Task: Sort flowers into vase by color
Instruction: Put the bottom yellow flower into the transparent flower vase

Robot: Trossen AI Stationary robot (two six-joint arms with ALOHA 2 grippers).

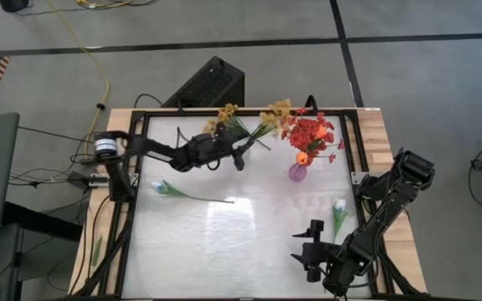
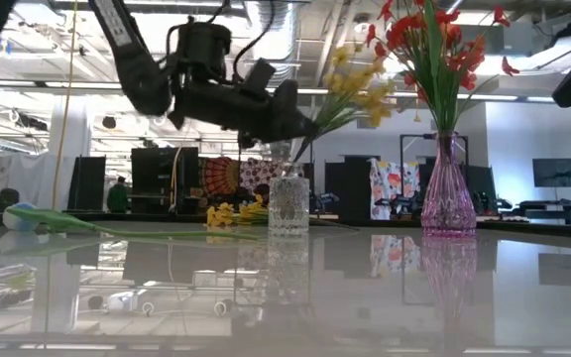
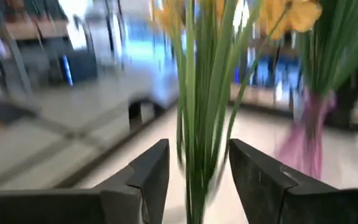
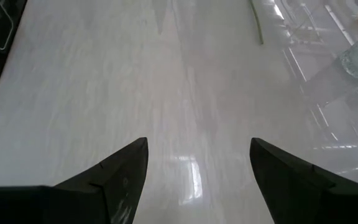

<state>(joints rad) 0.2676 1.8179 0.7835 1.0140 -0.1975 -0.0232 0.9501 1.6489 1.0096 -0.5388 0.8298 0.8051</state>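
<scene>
A yellow blossom spray stands tilted in the clear glass vase, its stems in the vase mouth. My left gripper is level and open, with one finger on either side of the green stems and a gap on both sides. Red blossom sprays and an orange tulip stand in the purple vase. A second yellow spray lies at the table's far edge. One white tulip lies at the left and another at the right. My right gripper waits open near the front right.
The table top is glossy and framed by a black rail. A black box stands on the floor beyond the far edge. Cables run along the table's left side. Bare surface shows under my right gripper.
</scene>
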